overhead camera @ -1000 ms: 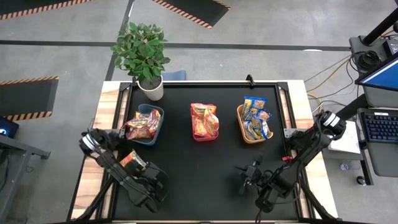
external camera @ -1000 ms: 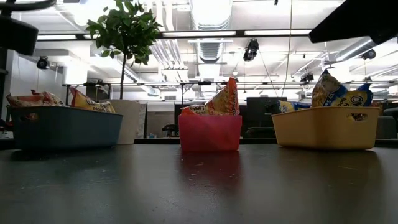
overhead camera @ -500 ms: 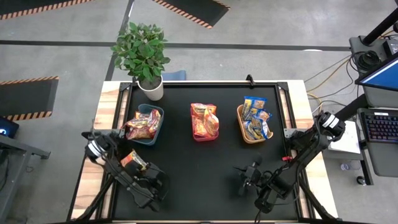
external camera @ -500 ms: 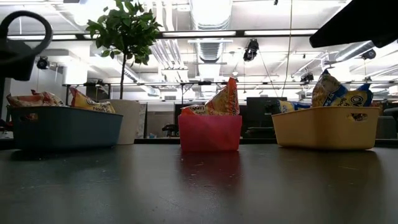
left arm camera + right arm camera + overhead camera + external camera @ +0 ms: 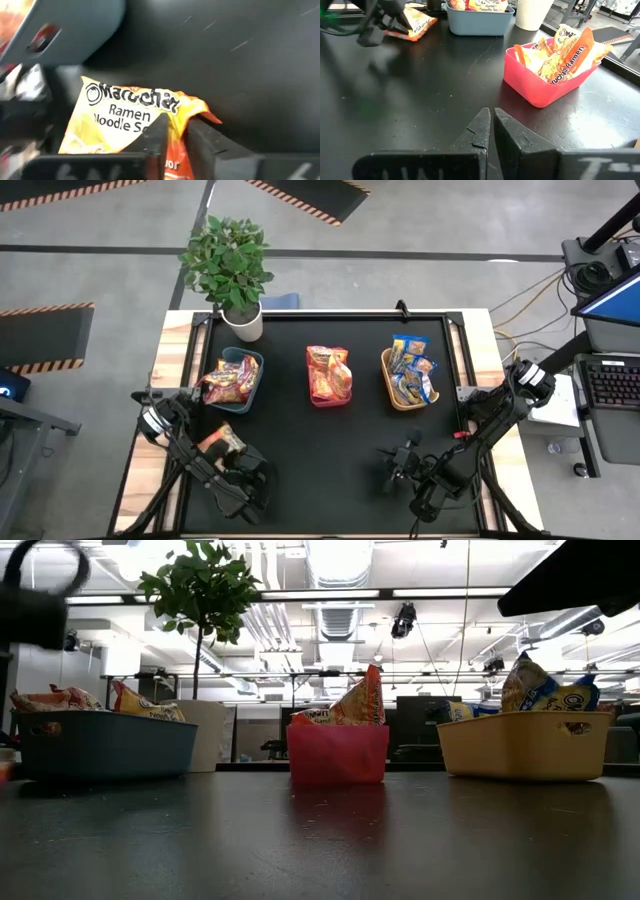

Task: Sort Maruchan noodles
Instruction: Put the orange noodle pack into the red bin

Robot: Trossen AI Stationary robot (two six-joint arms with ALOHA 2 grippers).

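One orange Maruchan noodle packet [image 5: 220, 441] lies on the black table near its left edge, in front of the teal bin [image 5: 236, 381]. My left gripper [image 5: 229, 453] is down at it and shut on it; the left wrist view shows the packet [image 5: 125, 117] between the fingers. More orange packets fill the teal bin, orange-and-yellow ones the red bin [image 5: 328, 376], and blue-and-yellow ones the tan bin [image 5: 408, 378]. Over the table's near right part, my right gripper [image 5: 396, 467] hangs shut, with nothing in it. My left gripper pinches the packet's near end [image 5: 175, 150] between its two fingers, where the wrapper bunches up into a ridge. The fingers [image 5: 157, 135] slant down at it from the table's near side. The rest of the packet [image 5: 417, 21] lies on the table toward the teal bin.
A potted plant [image 5: 231, 265] stands at the far left corner behind the teal bin. The three bins stand in a row across the far half of the table [image 5: 330, 450]. Bare black surface lies between the two arms.
My left gripper has sunk onto the orange packet and shut on its near end. The packet, flat and long a second ago, now looks bunched and shorter in the high view. It lies in about the same spot.
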